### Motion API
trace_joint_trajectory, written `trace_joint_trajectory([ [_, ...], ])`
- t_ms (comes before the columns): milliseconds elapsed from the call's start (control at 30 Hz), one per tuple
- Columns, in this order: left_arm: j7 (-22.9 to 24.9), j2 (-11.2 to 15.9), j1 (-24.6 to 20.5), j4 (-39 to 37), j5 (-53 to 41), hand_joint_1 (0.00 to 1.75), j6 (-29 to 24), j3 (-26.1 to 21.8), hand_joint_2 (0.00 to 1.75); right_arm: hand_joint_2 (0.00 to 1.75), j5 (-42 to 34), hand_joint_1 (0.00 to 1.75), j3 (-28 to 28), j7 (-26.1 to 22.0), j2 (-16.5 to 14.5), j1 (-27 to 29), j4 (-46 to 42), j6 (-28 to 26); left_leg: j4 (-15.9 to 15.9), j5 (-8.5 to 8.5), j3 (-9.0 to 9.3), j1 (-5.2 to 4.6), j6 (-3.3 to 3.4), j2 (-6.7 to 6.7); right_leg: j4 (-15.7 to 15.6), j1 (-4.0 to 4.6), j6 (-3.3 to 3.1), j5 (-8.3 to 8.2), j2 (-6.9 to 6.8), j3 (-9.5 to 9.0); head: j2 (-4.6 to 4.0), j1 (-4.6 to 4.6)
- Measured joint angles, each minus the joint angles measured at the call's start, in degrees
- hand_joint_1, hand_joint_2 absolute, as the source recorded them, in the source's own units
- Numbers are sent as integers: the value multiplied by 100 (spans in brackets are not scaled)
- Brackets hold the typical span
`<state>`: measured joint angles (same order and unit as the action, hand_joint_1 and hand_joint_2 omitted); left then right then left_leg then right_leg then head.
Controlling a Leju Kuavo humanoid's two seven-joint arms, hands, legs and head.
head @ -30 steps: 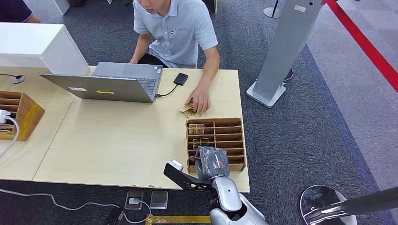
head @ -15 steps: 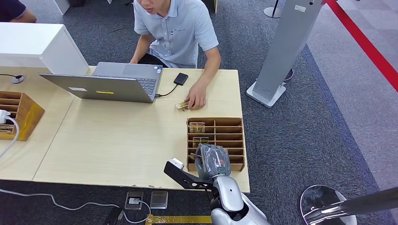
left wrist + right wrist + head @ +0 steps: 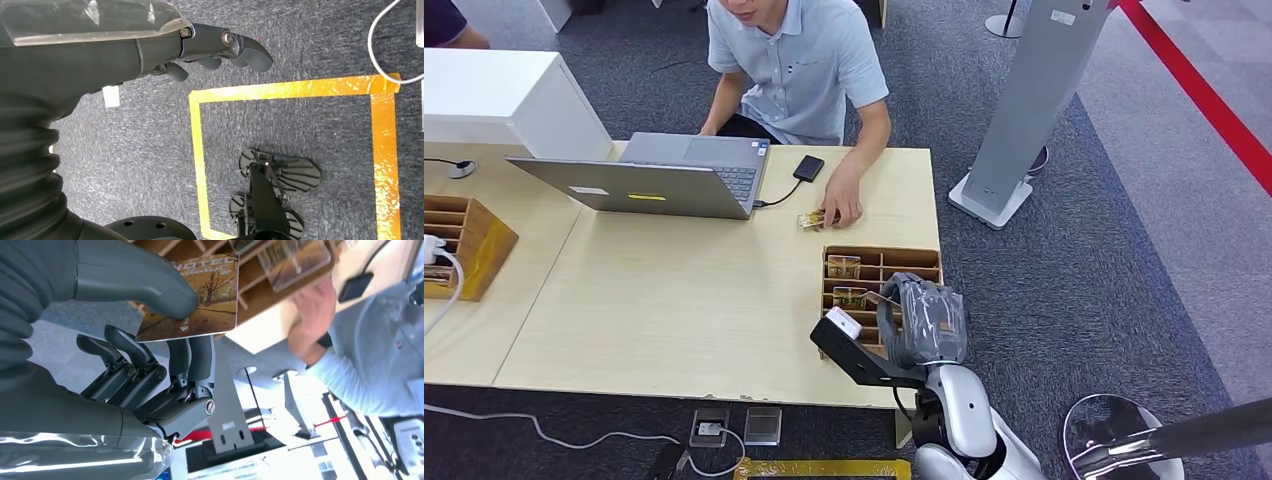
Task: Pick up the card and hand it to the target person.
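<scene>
My right hand [image 3: 929, 322] has come up and across from the near corner of the wooden organizer [image 3: 914, 262], and it now hangs over the box's right side with a card [image 3: 192, 300] in it. In the right wrist view the card is pinched between my thumb and the fingers [image 3: 192, 357] underneath, a brown picture card with some printed lettering along one edge, clear of the slots and touching nothing but me. So the pick seems done: a second ago I was low over the compartments, and now the card is out of the box. What remains, as I judge it, is the handover. The person [image 3: 794, 60] in the light blue shirt sits across the counter [image 3: 674, 300], one hand resting on another small card [image 3: 812, 220] just past the far edge of the organizer, beside the laptop [image 3: 664, 178]; that hand has slid a little toward the laptop over the last second. Their palm is down, not offered, so I would need to reach over the organizer and hold the card out near that hand. My left hand [image 3: 220, 47] hangs by my side above the carpet and its yellow tape, fingers loosely curled and holding nothing. Two more cards [image 3: 844, 268] stand in the organizer's far-left slots.
</scene>
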<state>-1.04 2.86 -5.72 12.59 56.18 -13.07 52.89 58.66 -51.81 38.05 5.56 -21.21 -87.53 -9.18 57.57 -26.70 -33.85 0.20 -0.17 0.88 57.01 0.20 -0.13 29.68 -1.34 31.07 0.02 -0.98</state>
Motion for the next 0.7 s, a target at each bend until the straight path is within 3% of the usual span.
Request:
trace_joint_trajectory([
  [167, -6, 1, -6, 0, -126, 0, 57, 75, 175, 175, -24, 175, 239, -96, 184, -113, -295, 0, 0, 0, -1, 0, 0, 0, 1, 0, 0, 0, 0, -2, 2, -2],
  [300, 80, -2, -82, 1, -296, 0, 117, 155, 175, 175, -505, 175, 406, -403, 233, -625, -103, -21, 0, 3, -2, 0, 2, -1, 2, 0, 4, -5, 0, -3, 1, 0],
  [467, 249, -2, -245, 2, -482, 0, 142, 243, 175, 175, -1442, 175, 493, -950, 143, -1641, 879, -178, 0, 10, -3, 0, 3, -2, 4, 1, 6, -13, -2, -6, 0, 3],
  [700, 306, -2, -346, 2, -529, 0, 140, 293, 175, 175, -1613, 175, 435, -1420, -411, -2720, 2848, -273, 0, 10, -8, 0, 2, -7, 6, 1, 5, -12, -6, -1, 1, 0],
])
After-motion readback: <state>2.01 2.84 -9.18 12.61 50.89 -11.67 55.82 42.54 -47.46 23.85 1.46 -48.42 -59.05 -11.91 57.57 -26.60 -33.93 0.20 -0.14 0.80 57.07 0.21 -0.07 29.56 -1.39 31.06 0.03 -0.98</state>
